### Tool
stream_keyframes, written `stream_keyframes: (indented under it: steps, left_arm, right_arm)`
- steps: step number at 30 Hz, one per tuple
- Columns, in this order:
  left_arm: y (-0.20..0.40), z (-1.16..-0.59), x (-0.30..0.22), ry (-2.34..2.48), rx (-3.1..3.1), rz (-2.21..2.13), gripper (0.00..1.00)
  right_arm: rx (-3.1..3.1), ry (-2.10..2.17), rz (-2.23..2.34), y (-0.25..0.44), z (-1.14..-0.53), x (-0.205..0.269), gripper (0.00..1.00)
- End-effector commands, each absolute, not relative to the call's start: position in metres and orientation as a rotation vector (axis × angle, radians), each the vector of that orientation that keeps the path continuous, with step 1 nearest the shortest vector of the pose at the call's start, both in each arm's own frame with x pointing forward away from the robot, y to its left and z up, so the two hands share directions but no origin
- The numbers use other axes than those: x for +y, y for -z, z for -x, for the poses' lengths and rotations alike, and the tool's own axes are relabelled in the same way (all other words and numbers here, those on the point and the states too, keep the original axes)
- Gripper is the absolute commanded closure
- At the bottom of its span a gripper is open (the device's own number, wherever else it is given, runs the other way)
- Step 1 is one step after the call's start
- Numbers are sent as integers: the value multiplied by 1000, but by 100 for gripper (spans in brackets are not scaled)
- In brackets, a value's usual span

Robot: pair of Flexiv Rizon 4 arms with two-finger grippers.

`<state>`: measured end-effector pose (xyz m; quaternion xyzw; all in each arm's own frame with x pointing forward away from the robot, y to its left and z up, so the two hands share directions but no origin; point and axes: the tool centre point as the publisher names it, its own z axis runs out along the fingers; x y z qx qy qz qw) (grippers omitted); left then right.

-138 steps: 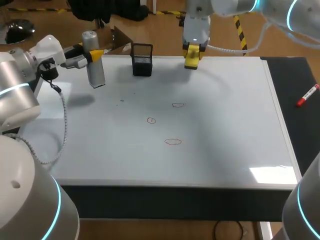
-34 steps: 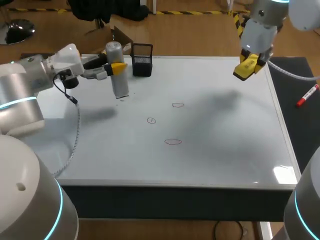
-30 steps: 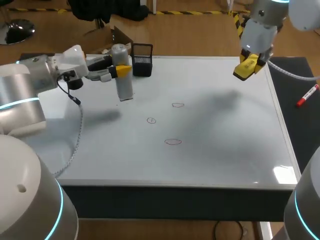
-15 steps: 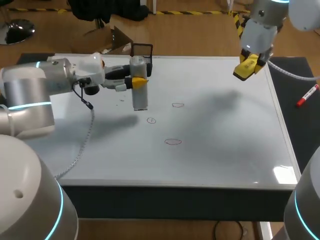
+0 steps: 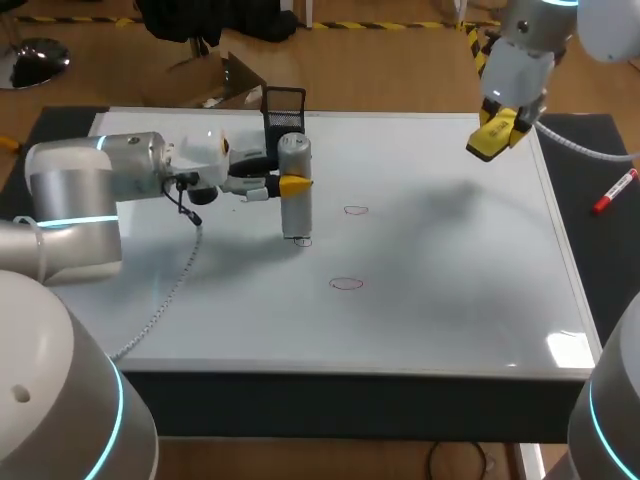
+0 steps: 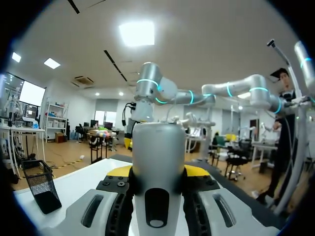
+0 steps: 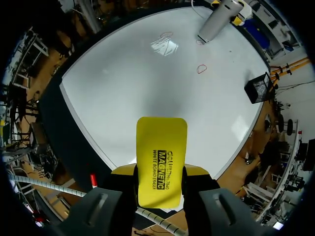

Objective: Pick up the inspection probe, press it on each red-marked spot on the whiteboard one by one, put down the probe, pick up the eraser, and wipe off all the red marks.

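Note:
My left gripper [image 5: 291, 184] is shut on the silver cylindrical probe [image 5: 295, 190], held upright over the whiteboard [image 5: 450, 270]. The probe's lower end is just above the small red mark [image 5: 303, 241] and partly covers it. Two other red marks, one farther back [image 5: 356, 210] and one nearer [image 5: 346, 284], lie to its right. In the left wrist view the probe [image 6: 159, 157] fills the gap between the yellow-tipped fingers [image 6: 196, 171]. My right gripper [image 5: 497, 133] hangs above the board's far right corner, shut on the yellow eraser [image 7: 161, 167]. From there the probe [image 7: 219, 19] and a red mark [image 7: 202, 69] show.
A black mesh holder [image 5: 284, 105] stands at the board's far edge, just behind the probe. A red marker [image 5: 615, 192] lies on the black mat right of the board.
My left arm has carried the probe rightward and nearer, from beside the mesh holder down to just above the small red mark. The right arm with the eraser has moved rightward and up.

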<state>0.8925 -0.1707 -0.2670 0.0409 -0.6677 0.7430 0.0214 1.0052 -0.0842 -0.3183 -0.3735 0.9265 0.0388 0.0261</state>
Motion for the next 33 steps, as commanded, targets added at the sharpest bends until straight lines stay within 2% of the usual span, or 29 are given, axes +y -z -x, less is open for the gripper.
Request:
stream_keyframes:
  steps: [1, 33]
  left_arm:
    - [273, -895, -172, -2313, -2051, -113, 100]
    - [290, -885, -173, -2281, -2067, -86, 100]
  right_arm:
    - [2864, -114, 1156, 317, -1005, -85, 100]
    - [2864, -114, 1156, 317, -1005, -85, 100]
